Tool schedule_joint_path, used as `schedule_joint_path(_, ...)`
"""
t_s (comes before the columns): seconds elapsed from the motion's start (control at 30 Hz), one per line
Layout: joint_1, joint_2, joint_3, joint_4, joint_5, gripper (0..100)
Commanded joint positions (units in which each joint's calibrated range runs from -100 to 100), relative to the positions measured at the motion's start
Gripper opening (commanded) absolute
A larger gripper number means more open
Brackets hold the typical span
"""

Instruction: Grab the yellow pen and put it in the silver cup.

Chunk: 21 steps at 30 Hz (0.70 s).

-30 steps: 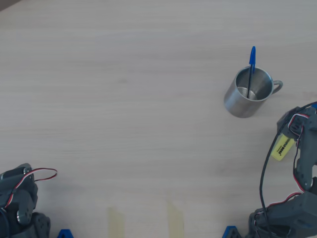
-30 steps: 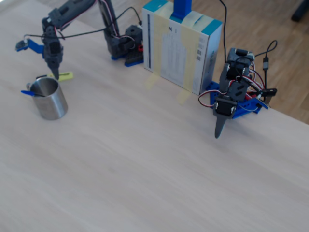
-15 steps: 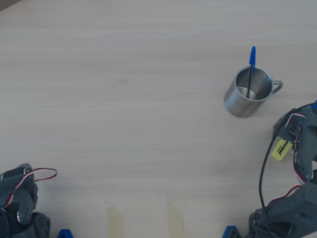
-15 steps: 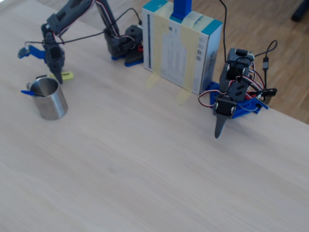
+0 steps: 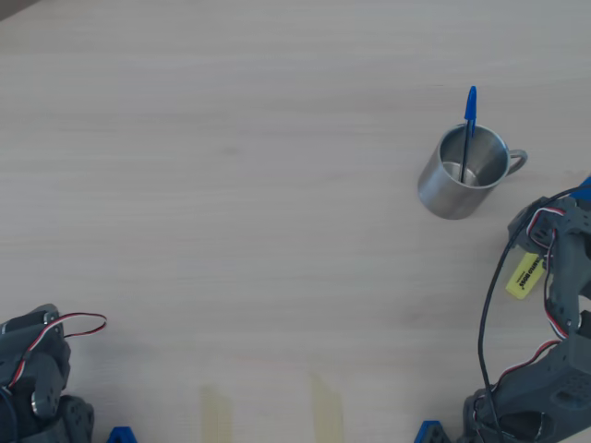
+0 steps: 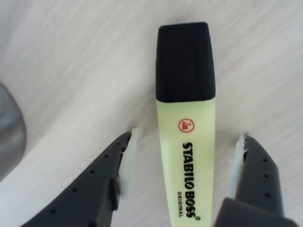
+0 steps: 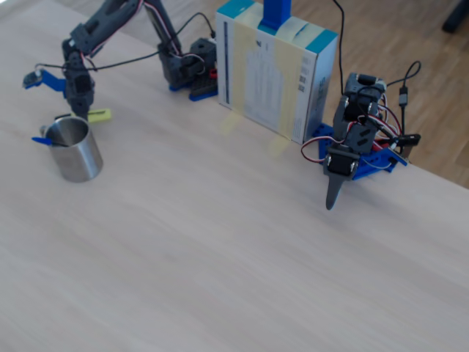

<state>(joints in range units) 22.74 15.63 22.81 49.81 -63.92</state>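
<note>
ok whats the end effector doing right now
End effector: open, straddling the pen lying on the table, not gripping it.

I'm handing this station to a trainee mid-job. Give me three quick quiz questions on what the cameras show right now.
1. True or false: the hand has closed on the chunky yellow highlighter with the black cap.
2. What stands inside the shiny steel cup with the loop handle? A) a thin blue ballpoint pen B) scissors C) nothing
3. In the wrist view, the highlighter lies ____ the two fingers.

Key: 1 false, a gap shows on each side; 2 A; 3 between.
</note>
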Motion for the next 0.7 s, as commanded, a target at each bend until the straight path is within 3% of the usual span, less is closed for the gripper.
schedule_joint_path(0.0, -0.3, 0.7, -0.6, -0.3, 0.2, 31)
schedule_joint_path(0.2, -0.3, 0.7, -0.6, -0.3, 0.2, 29)
schedule_joint_path(0.4, -0.3, 0.5, -0.5, -0.3, 0.2, 13)
schedule_joint_path(0.67, -0.1, 0.2, -0.2, -0.3, 0.2, 11)
